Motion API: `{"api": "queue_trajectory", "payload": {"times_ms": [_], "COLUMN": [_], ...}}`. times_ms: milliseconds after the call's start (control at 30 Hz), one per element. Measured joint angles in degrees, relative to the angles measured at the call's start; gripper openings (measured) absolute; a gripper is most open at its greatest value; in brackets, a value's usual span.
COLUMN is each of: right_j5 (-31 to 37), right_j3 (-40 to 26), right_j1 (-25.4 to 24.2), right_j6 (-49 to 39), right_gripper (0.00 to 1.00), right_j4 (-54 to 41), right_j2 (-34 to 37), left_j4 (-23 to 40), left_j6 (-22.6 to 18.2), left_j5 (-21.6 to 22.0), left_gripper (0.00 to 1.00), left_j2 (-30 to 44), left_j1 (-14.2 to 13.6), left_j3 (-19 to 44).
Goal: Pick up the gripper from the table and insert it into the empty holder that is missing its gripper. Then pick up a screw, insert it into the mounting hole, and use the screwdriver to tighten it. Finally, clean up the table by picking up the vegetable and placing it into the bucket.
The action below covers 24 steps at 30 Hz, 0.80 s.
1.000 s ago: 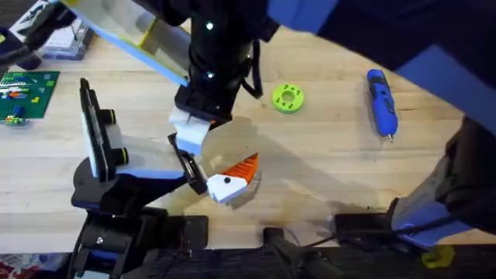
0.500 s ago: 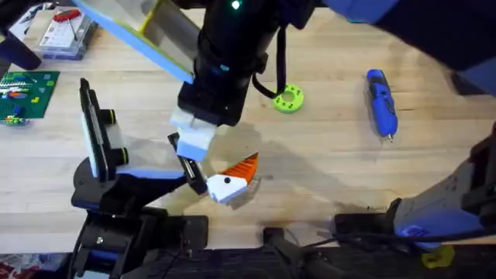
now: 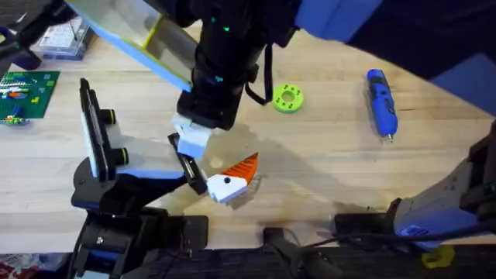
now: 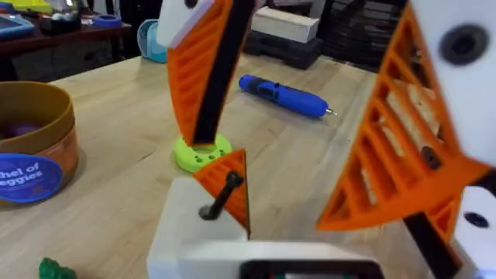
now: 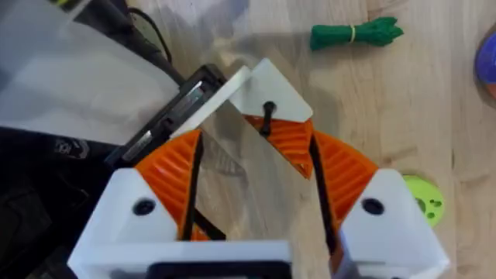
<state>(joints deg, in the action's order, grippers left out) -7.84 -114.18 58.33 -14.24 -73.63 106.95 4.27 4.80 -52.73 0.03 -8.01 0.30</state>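
The gripper (image 3: pixel 227 184), a white wedge with an orange ribbed pad, is part of my own left gripper, held open and sideways above the table (image 3: pixel 325 155). A black screw (image 5: pixel 267 118) stands upright in the wedge (image 5: pixel 267 89). My right gripper (image 5: pixel 256 143) hangs open just above, its orange fingers (image 4: pixel 387 155) either side of the screw (image 4: pixel 221 198) and holding nothing. The blue screwdriver (image 3: pixel 381 102) lies at the far right. The green vegetable (image 5: pixel 356 32) lies on the wood beyond the wedge. The orange-brown bucket (image 4: pixel 35 151) stands near it.
A lime-green ring (image 3: pixel 287 98) lies between the wedge and the screwdriver. An upright black plate with yellow-ringed knobs (image 3: pixel 93 132) stands left of the holder. A green board (image 3: pixel 27 89) and a parts box (image 3: pixel 66 39) sit at the far left.
The right arm's upper part has shifted slightly right and looms larger in the overhead view. Its gripper stays over the bracket. The wedge has not moved.
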Motion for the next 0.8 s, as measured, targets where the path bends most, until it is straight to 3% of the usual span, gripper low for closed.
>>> {"api": "queue_trajectory", "payload": {"times_ms": [233,800], "right_j5": [0.01,0.01], "right_j3": [0.15,0.25], "right_j1": [0.0,0.0], "right_j6": [-0.42,-0.63], "right_gripper": [0.599,0.308], "right_j4": [0.44,1.56], "right_j2": [0.8,0.8], "left_j4": [0.02,0.0], "left_j6": [0.0,0.0], "left_j5": [0.0,0.0], "left_gripper": [0.986,0.986], "left_j2": [0.02,0.02], "left_j1": [0.0,0.0], "left_j3": [0.0,0.0]}}
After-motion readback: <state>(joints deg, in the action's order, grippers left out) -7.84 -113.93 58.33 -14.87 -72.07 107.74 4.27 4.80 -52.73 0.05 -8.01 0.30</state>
